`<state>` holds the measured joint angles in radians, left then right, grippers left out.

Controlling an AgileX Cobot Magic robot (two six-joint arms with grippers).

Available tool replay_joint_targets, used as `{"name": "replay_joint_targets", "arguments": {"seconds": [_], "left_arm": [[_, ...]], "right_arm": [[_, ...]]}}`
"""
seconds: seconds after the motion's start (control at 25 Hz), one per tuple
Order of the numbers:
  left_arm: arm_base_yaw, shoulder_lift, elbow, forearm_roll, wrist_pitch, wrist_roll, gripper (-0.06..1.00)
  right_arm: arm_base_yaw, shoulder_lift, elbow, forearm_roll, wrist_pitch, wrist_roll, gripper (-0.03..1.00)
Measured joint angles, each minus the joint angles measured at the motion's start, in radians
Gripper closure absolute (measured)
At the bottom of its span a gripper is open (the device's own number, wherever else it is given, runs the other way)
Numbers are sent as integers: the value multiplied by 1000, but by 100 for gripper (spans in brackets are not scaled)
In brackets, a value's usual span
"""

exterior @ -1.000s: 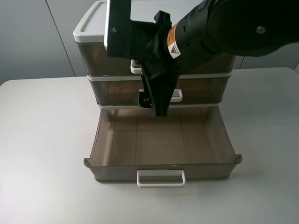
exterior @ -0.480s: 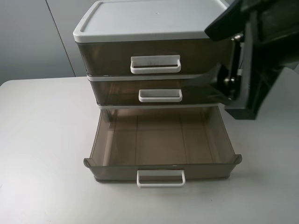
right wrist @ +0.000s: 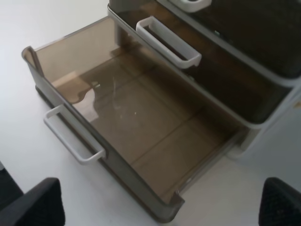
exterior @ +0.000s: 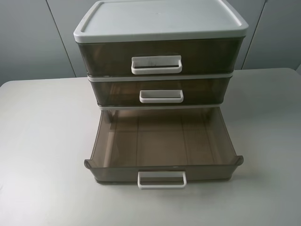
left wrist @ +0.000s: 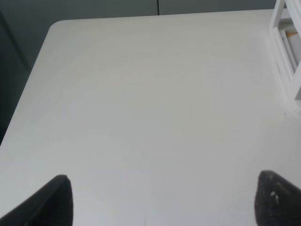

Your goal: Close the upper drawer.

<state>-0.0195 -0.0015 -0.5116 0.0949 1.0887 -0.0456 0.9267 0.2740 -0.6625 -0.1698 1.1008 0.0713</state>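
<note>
- The left gripper (left wrist: 162,200) shows only as two dark fingertips (left wrist: 54,200) at the picture's edge, spread wide over bare table (left wrist: 141,94); the rest of it is cut off.
- The right gripper (right wrist: 157,205) is likewise just two dark tips, spread wide, near the pulled-out bottom drawer (right wrist: 141,127).
- Neither arm appears in the high view.
- The upper drawer (exterior: 160,56) sits pushed in at the top of the cabinet (exterior: 160,21), at the far middle of the table; its white handle (exterior: 156,64) is faintly smudged.
- The middle drawer (exterior: 160,92) is shut too.
- No readable writing shows.
</note>
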Motion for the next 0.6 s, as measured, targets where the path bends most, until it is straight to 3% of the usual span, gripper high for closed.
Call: {"name": "replay_joint_targets", "arguments": {"seconds": [0.28, 0.6], "left_arm": [[0, 0, 0, 0, 0, -2, 20], [0, 0, 0, 0, 0, -2, 20]], "right_arm": [[0, -259, 75, 79, 69, 11, 34], [2, -271, 110, 106, 120, 36, 34]]}}
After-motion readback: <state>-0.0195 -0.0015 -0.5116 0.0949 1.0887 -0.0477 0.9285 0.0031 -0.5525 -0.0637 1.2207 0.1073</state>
